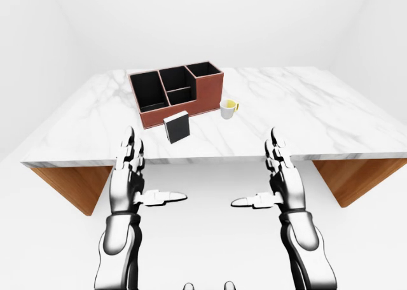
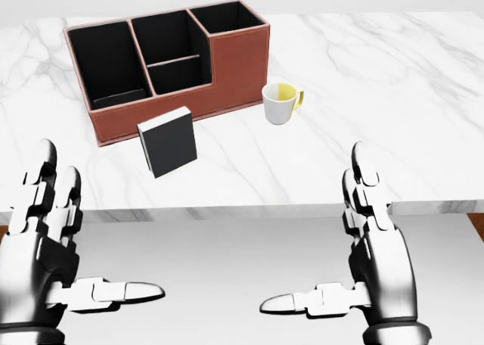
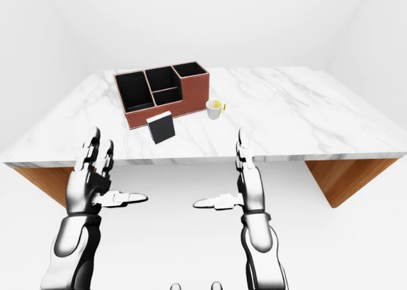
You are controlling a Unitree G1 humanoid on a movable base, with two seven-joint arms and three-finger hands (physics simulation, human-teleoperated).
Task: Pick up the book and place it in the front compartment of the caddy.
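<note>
Book [image 2: 167, 141]: thin black slab with a pale top edge, standing upright and slightly tilted on the table, just below the caddy's lower wall in the head view; held by nothing.
Caddy [image 2: 239, 60]: reddish-brown, leather-like box with stitched rim and matt black lining; four compartments, one at its right end, a large one at its left.
Mug [image 2: 279, 104]: white, glossy, yellow inside; right of the caddy, near its corner.
Table [image 2: 393, 80]: polished white marble, grey veins.
Left hand [image 2: 53, 247]: chrome, segmented; fingers spread, empty, well below the caddy, off the table edge.
Right hand [image 2: 370, 247]: likewise spread and empty.
Risk: the upright book looks tippy; a sideways nudge could topple it. A wide right-hand reach might clip the mug.
</note>
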